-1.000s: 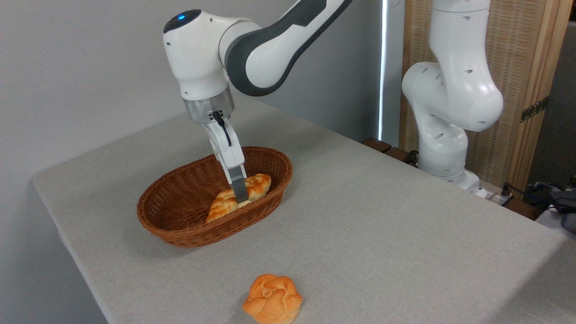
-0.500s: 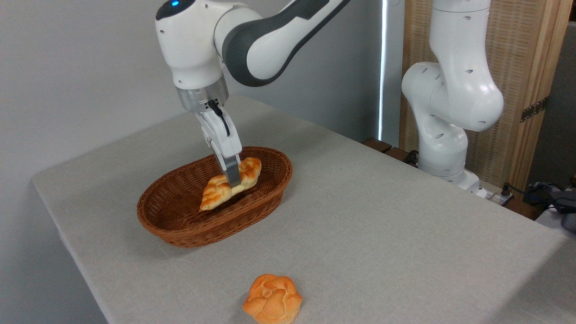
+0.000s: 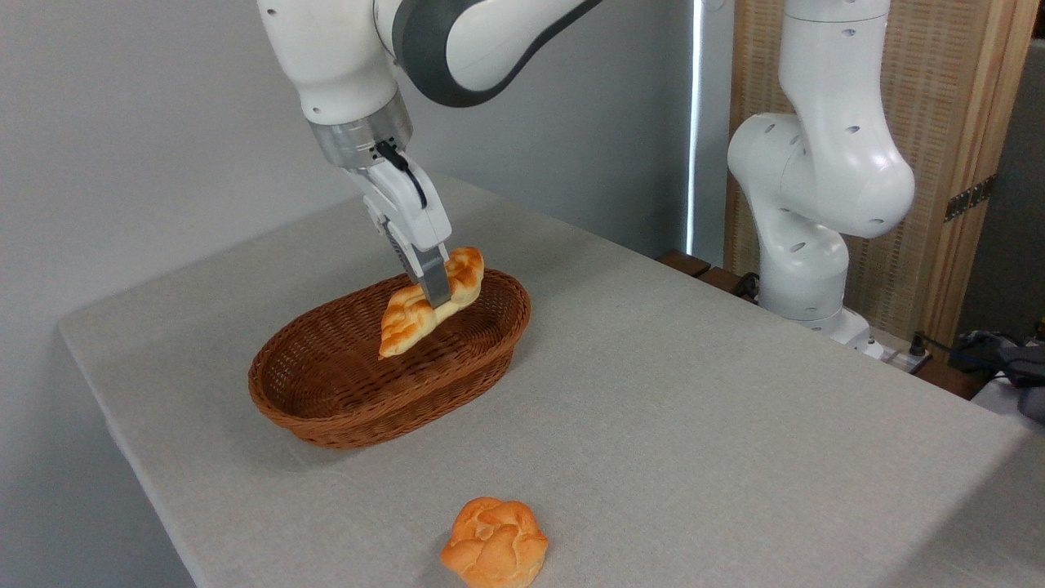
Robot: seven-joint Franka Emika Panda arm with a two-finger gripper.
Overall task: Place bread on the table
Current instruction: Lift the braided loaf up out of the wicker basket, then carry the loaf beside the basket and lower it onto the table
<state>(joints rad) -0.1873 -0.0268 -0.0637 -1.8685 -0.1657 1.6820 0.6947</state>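
Note:
The bread [image 3: 408,320], a golden braided loaf, hangs tilted in the air above the brown wicker basket [image 3: 326,408], its left tip lower than its right. My gripper [image 3: 437,292] is shut on the loaf's middle, one grey finger showing in front of it. The loaf is clear of the basket floor and sits about level with the far rim. The grey-clothed table [image 3: 694,408] lies beneath everything.
A round knotted orange bun [image 3: 495,543] rests on the cloth near the front edge. The arm's white base [image 3: 804,245] stands at the table's right back side. A wooden screen [image 3: 939,147] is behind it.
The gripper has risen with the bread, lifting it from the basket floor to rim height and shifting slightly right. The bun and basket have not moved.

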